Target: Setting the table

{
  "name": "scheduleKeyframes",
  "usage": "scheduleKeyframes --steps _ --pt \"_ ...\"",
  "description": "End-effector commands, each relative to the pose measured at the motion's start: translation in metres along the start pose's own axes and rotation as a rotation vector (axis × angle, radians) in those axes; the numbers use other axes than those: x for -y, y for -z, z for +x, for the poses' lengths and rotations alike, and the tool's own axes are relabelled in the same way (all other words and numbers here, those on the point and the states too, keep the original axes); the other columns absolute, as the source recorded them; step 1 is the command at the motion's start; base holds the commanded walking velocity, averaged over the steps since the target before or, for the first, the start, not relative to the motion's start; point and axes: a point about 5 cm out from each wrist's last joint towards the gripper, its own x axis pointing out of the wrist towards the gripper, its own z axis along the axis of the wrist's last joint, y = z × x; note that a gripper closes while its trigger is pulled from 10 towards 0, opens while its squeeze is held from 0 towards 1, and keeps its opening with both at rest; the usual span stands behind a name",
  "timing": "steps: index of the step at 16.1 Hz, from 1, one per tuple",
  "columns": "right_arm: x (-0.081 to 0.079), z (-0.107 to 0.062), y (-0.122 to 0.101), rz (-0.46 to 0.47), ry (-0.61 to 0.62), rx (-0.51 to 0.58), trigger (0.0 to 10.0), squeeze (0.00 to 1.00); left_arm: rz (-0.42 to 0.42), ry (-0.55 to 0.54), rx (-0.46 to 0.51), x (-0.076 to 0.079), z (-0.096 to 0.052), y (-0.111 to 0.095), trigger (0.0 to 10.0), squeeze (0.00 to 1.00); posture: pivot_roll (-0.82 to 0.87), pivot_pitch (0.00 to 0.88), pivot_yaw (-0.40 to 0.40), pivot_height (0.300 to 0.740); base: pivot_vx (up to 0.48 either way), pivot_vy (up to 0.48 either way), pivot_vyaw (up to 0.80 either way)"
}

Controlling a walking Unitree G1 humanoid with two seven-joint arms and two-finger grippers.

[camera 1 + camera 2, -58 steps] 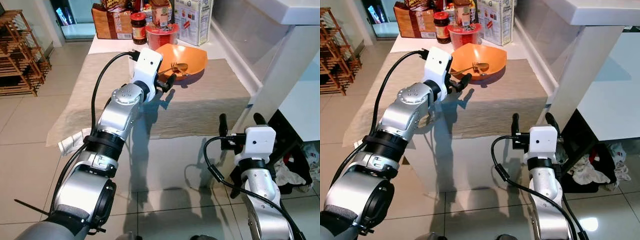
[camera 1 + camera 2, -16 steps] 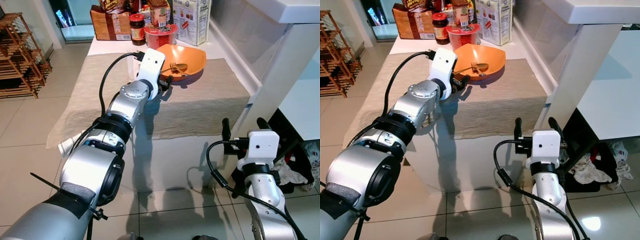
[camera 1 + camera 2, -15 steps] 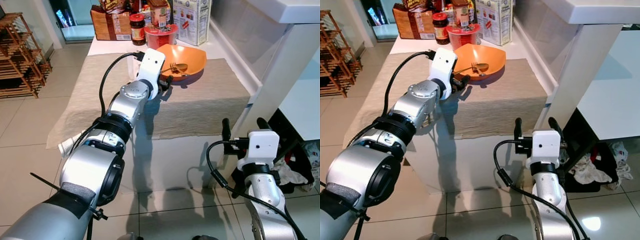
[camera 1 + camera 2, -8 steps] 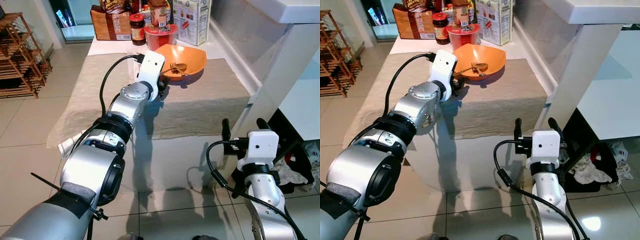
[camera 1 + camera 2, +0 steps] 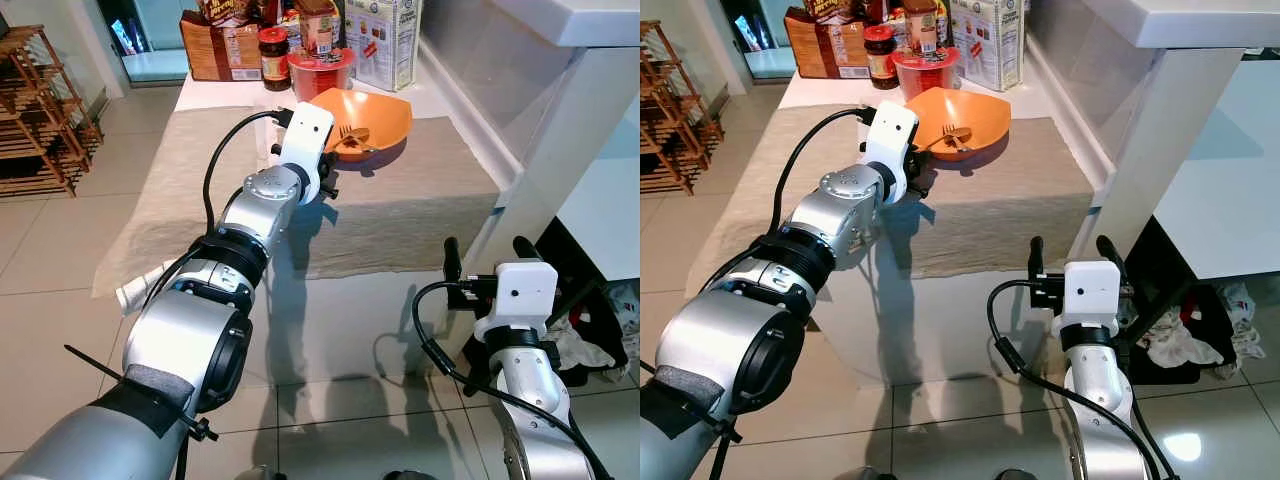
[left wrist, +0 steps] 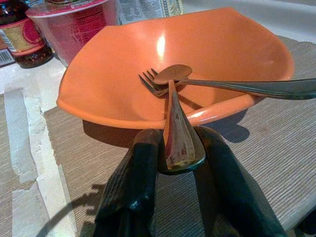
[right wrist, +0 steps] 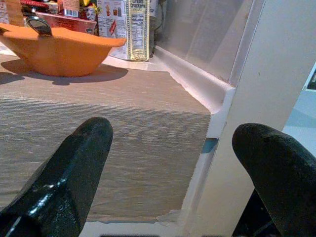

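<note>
An orange bowl (image 5: 385,115) stands on the beige cloth (image 5: 400,210) at the far side of the table. A metal fork (image 6: 149,81) and spoon (image 6: 173,73) lie in it. My left gripper (image 6: 177,143) reaches over the cloth to the bowl's near rim and is shut on the broad end of one utensil's handle (image 6: 175,133); I cannot tell which utensil it belongs to. My right gripper (image 5: 485,250) hangs low by the table's near right corner, open with nothing between its fingers (image 7: 74,168).
Behind the bowl stand a red tub (image 5: 322,68), a dark jar (image 5: 275,55), a brown bag (image 5: 222,45) and a carton (image 5: 385,40). A white counter (image 5: 570,120) rises on the right. A wooden rack (image 5: 35,110) stands at the left.
My left gripper has sunk slightly at the bowl's rim and its fingers have come together on the utensil handle. The right arm has barely moved.
</note>
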Motion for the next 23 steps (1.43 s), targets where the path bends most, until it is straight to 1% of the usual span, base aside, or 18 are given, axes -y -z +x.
scheduleKeyframes --steps 1,3,4,11,12,16,20,21,23 --pt "0.0 0.002 -0.003 -0.004 0.0 0.008 10.0 0.0 0.011 0.003 0.037 -0.001 0.001 -0.014 0.0 0.0 -0.14 0.0 0.067 0.74 0.0 0.0 0.0" --pt "0.0 0.001 -0.003 -0.005 0.0 0.007 10.0 0.0 0.025 -0.003 0.039 -0.002 0.001 -0.015 0.0 0.0 -0.14 0.0 0.067 0.74 0.0 0.0 0.0" --pt "0.0 0.001 -0.003 -0.005 0.0 0.005 10.0 0.0 0.049 -0.033 0.038 -0.005 0.0 -0.015 10.0 0.0 -0.14 0.0 0.067 0.74 0.0 0.0 0.0" --pt "-0.001 0.002 -0.002 -0.006 -0.002 0.001 10.0 0.0 0.075 -0.052 0.061 -0.007 0.0 -0.02 10.0 0.0 -0.13 0.002 0.065 0.74 0.0 0.0 0.0" --pt "-0.001 0.002 -0.002 -0.006 -0.003 0.001 10.0 0.0 0.075 -0.048 0.08 -0.007 -0.001 -0.023 0.0 0.0 -0.13 0.002 0.065 0.74 0.0 0.0 0.0" --pt "-0.001 0.001 -0.002 -0.003 -0.003 -0.003 10.0 0.0 0.052 -0.035 0.134 -0.008 -0.002 -0.031 0.0 0.0 -0.13 0.002 0.065 0.74 0.0 0.0 0.0" --pt "-0.002 0.002 -0.001 -0.002 -0.007 -0.006 10.0 0.0 0.019 -0.023 0.265 -0.009 -0.007 -0.052 0.0 0.0 -0.13 0.002 0.065 0.74 0.0 0.0 0.0" --pt "-0.002 0.002 -0.001 -0.002 -0.009 -0.006 10.0 0.0 0.0 -0.017 0.298 -0.01 -0.009 -0.056 0.0 0.0 -0.12 0.001 0.059 0.74 0.0 0.0 0.0" --pt "-0.002 0.002 0.0 -0.003 -0.01 -0.006 10.0 0.0 -0.007 -0.025 0.31 -0.012 -0.01 -0.059 0.0 0.0 -0.12 0.001 0.059 0.74 0.0 0.0 0.0"
